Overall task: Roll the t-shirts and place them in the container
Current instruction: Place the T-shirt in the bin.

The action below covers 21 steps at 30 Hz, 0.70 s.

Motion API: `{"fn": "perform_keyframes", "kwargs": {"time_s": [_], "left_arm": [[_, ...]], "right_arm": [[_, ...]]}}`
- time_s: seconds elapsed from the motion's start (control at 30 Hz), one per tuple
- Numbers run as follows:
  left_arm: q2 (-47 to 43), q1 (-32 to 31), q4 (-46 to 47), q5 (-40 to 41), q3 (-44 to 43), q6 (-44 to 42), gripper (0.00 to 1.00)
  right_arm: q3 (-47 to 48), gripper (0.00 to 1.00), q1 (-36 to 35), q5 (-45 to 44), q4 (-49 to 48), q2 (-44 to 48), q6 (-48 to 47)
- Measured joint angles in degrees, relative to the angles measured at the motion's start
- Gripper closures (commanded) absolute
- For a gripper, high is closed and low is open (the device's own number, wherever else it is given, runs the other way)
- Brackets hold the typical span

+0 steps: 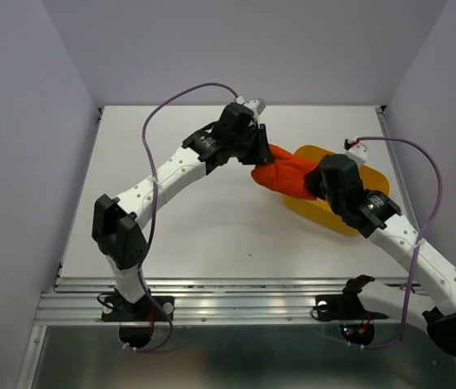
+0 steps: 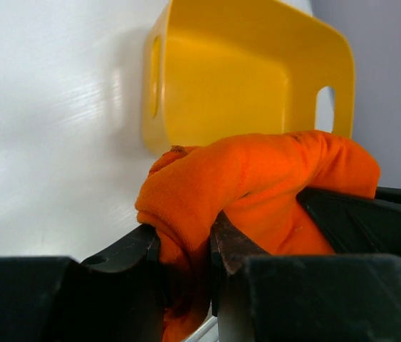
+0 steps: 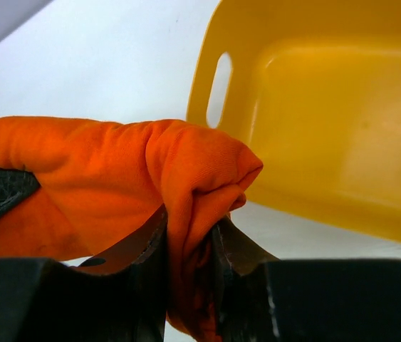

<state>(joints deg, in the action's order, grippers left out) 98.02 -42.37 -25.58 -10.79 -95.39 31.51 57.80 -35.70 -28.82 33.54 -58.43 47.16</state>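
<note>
White table (image 1: 211, 235) spreads under both my arms. Yellow tub (image 1: 325, 152) sits toward the right rear, open side up, with handle slots in its walls. Orange-red t-shirt (image 1: 286, 174) is bunched into a thick roll slung between my two grippers. From above, its right part lies over the tub's near-left rim; whether it touches the rim I cannot tell. My left gripper (image 2: 186, 249) pinches one end of the roll, cloth wedged between narrow jaws. My right gripper (image 3: 189, 242) pinches the other end likewise, a fold pushed down between the fingers (image 3: 243, 249).

Risks, as I judge them:
- If my arms drift apart, the roll stretches and loosens.
- If one side lets go first, that end drops and unwinds.
- Cloth jammed deep between the fingers may snag on opening and drag the roll along.
- Lowering without a clear view could hang it on the tub's rim rather than inside.
</note>
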Motion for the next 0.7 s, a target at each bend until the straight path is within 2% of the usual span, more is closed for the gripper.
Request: {"fn": "perform_keyframes", "kwargs": {"time_s": [0.27,0.53,0.7], "left_arm": [[14.88,-1.75,1.36,-3.39,-16.81,-2.43,1.00],[28.22,-4.81,2.67,-5.79,-29.27,-3.93,1.00],[32.50,-6.43,3.82,-7.26,-30.67,-4.42,1.00]], "right_arm": [[2.60,0.99,7.48,-4.87,1.31,-0.24,-6.60],[1.25,0.99,14.34,-5.86,3.17,-1.16,-9.51],[-3.48,0.99,20.96,-2.51,3.45,-1.29,-9.92]]}}
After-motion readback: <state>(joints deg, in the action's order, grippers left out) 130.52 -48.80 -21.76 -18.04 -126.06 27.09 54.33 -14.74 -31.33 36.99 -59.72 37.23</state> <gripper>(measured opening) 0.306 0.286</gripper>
